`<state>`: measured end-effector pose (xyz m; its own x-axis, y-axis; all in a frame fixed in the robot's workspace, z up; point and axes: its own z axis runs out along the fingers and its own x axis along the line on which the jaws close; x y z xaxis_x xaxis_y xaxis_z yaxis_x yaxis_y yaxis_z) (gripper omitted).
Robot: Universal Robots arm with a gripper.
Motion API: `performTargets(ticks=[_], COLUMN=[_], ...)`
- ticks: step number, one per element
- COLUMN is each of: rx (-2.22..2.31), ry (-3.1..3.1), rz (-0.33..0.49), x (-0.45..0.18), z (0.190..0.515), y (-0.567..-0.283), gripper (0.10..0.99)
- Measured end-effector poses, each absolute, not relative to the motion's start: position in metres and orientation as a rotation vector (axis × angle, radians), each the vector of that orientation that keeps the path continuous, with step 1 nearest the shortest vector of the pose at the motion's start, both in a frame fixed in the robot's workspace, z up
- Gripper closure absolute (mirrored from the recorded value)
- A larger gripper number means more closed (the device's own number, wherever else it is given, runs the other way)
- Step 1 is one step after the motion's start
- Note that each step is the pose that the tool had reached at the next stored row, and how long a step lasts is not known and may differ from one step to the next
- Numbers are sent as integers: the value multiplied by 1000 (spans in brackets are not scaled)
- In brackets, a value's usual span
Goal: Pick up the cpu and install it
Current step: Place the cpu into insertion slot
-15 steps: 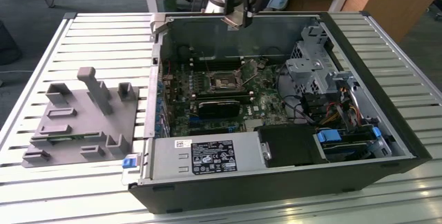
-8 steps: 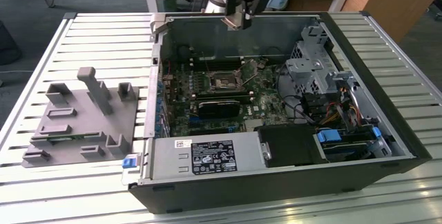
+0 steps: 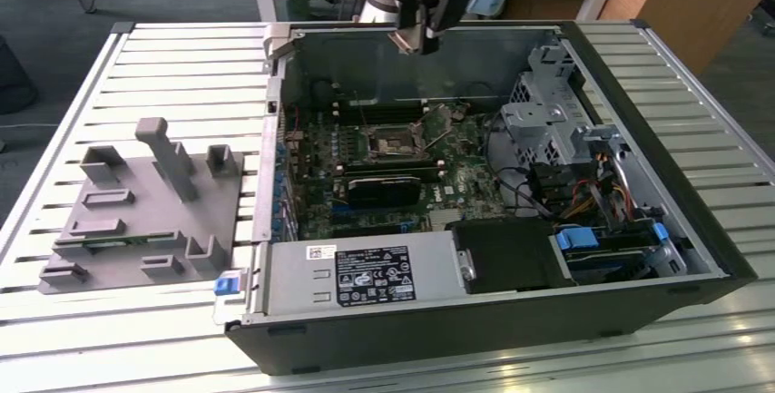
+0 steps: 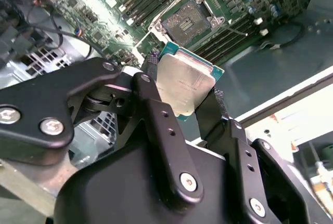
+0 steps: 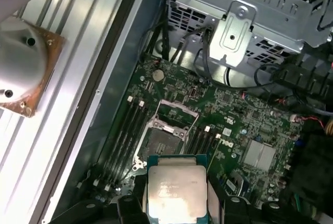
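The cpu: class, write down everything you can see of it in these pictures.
The cpu is a flat square chip with a dull silvery metal lid and a thin teal-green rim. The gripper holds it by two opposite edges between black fingers, in the air above the open motherboard socket, touching nothing else.

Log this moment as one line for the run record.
gripper: shut on cpu | cpu: held above motherboard | socket: open, empty | install: not yet done
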<state>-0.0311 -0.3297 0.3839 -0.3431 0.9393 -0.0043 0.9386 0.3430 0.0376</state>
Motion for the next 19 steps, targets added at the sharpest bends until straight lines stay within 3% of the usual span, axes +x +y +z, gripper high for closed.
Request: performTargets(ticks=[19], rx=[2159], ry=[2241], rz=[37], x=[-31], z=[379], y=[-329], gripper=[545])
